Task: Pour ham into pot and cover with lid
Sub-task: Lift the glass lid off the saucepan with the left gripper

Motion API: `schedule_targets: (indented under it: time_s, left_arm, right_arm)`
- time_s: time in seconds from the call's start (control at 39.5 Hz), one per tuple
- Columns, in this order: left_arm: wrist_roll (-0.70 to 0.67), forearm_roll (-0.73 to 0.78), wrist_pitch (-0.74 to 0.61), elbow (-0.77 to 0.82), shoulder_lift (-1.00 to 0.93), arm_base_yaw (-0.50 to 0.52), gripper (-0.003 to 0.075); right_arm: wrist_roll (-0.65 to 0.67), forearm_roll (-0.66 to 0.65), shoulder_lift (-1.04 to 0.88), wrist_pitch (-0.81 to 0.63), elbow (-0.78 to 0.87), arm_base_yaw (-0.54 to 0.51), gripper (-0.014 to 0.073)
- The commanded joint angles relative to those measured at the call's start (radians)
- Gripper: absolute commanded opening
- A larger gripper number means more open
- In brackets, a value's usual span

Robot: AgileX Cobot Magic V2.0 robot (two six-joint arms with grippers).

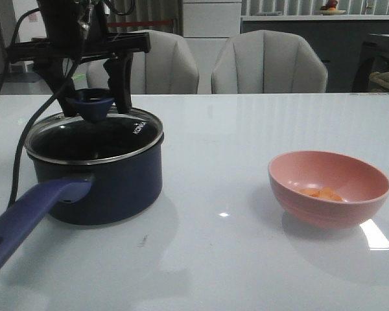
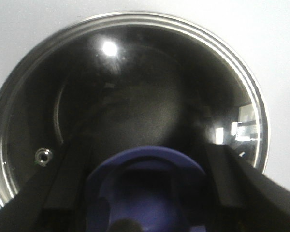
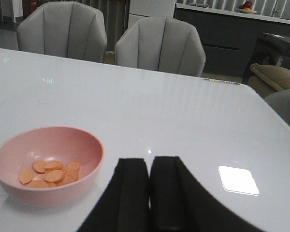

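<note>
The pot's handle (image 1: 26,217) is thrust nearest the camera; the pot (image 1: 97,184) itself is capped by the lid (image 1: 94,137), whose knob (image 1: 94,107) is straddled by the left gripper (image 1: 95,103), fingers either side but a firm grip cannot be told, presumably for lifting it clear; well right of the pot the ham (image 1: 321,193) is kept in the bowl (image 1: 329,188), unpoured; the right gripper (image 3: 149,181) is held pinched together, empty, near the bowl.
</note>
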Motion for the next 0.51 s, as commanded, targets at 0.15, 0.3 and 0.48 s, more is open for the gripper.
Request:
schedule_targets:
  time_s: [0.15,0.3,0.48]
  left_arm:
    - [0.018,-0.006,-0.011,-0.036,-0.098,0.043,0.0204]
    - [0.054,-0.035,-0.009,-0.036,-0.119,0.080,0.0204]
    - [0.105,-0.044,0.014,-0.036,-0.138,0.147,0.0204]
  right_arm:
    - [-0.001,-0.014,-0.022,-0.081,-0.005,-0.005,0.0157]
    - [-0.001,-0.014,-0.022,-0.081,-0.005,-0.005,0.0157]
    - [-0.001,-0.014,-0.022,-0.081,-0.005,-0.005,0.0157]
